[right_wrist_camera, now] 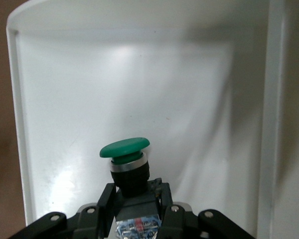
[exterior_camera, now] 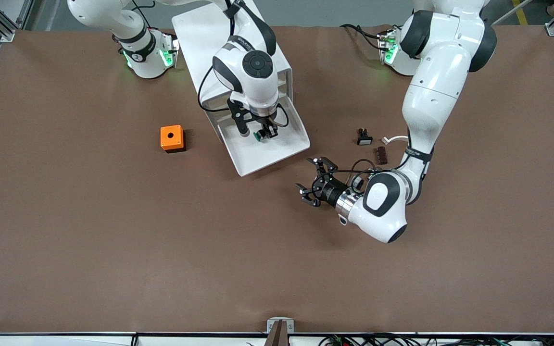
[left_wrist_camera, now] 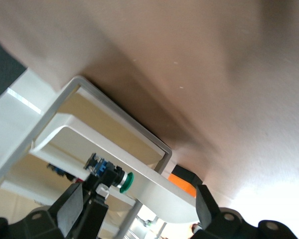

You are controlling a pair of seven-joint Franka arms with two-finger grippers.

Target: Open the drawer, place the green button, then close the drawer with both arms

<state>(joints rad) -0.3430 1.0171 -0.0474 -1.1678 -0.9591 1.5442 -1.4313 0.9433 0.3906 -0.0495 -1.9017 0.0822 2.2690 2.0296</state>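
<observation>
The white cabinet point(exterior_camera: 209, 38) stands between the two bases, and its lowest drawer point(exterior_camera: 258, 163) is pulled out toward the front camera. My right gripper point(exterior_camera: 263, 133) hangs over the open drawer, shut on the black-blue body of the green-capped button point(exterior_camera: 259, 136). In the right wrist view the button point(right_wrist_camera: 125, 149) sticks out of the right gripper point(right_wrist_camera: 134, 199) above the drawer's white floor point(right_wrist_camera: 139, 89). My left gripper point(exterior_camera: 308, 179) is open and holds nothing, well above the table beside the drawer's front corner, toward the left arm's end. The left wrist view has the left gripper point(left_wrist_camera: 139, 209) facing the drawer point(left_wrist_camera: 154, 184) and the button point(left_wrist_camera: 124, 181).
An orange cube with a hole point(exterior_camera: 171, 138) sits on the brown table toward the right arm's end. A black part with a white face point(exterior_camera: 364, 137), a small brown piece point(exterior_camera: 381, 155) and a white clip point(exterior_camera: 395, 140) lie near the left arm's forearm.
</observation>
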